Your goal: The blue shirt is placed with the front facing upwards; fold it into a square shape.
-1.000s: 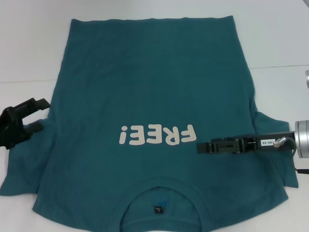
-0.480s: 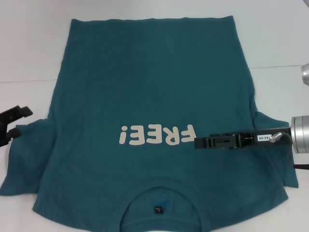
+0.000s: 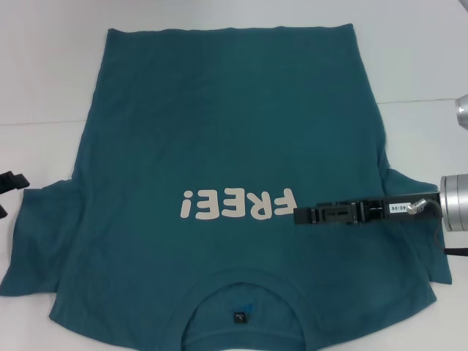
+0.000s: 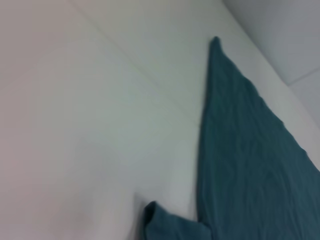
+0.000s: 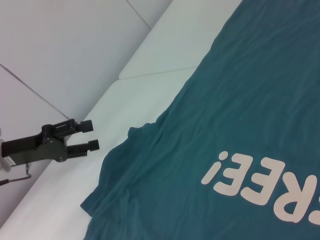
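Note:
The blue shirt [image 3: 219,131] lies flat and front up on the white table, its white "FREE!" print [image 3: 238,205] upside down to me and its collar [image 3: 245,292] at the near edge. Both short sleeves are spread out at the sides. My right gripper [image 3: 298,216] hovers over the shirt's right chest, its tip just beside the print. My left gripper [image 3: 7,195] sits at the far left edge, off the left sleeve [image 3: 36,227]. The right wrist view shows the left gripper [image 5: 90,135] open and empty beside that sleeve. The left wrist view shows only the shirt's edge [image 4: 250,165] and bare table.
The white table [image 3: 44,73] surrounds the shirt on the left, right and far sides, with a seam line [image 3: 424,101] at the right. The right arm's silver wrist [image 3: 457,205] stands at the right edge over the right sleeve.
My left gripper has pulled back leftward off the left sleeve, almost out of the head view. The sleeve now lies flat. The right gripper shifted slightly left.

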Controlling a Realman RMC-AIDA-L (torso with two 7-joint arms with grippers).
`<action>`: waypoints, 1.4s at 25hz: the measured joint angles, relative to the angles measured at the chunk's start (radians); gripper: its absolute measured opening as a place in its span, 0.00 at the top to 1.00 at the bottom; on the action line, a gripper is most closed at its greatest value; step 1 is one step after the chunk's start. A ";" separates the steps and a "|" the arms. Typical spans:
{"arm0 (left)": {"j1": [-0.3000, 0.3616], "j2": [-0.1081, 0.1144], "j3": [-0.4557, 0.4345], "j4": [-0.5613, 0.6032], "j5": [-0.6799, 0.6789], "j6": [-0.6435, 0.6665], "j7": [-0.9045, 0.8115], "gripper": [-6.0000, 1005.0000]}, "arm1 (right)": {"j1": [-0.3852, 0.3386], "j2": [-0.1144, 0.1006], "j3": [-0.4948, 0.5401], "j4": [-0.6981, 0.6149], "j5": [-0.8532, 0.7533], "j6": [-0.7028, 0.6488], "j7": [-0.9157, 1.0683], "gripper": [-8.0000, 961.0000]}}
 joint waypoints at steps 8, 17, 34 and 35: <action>0.010 -0.003 -0.027 -0.041 0.003 -0.035 -0.051 0.18 | 0.001 0.000 0.000 0.001 0.000 0.000 0.003 0.04; 0.004 -0.008 0.010 -0.067 0.005 -0.108 -0.015 0.18 | -0.004 0.000 0.000 0.001 0.000 0.000 0.004 0.04; 0.002 -0.009 0.021 -0.083 0.032 -0.090 -0.013 0.19 | -0.002 -0.001 0.000 0.001 0.000 0.004 0.004 0.04; 0.001 -0.009 0.024 -0.083 0.032 -0.086 -0.013 0.19 | -0.003 -0.001 0.000 0.001 0.000 0.007 0.004 0.04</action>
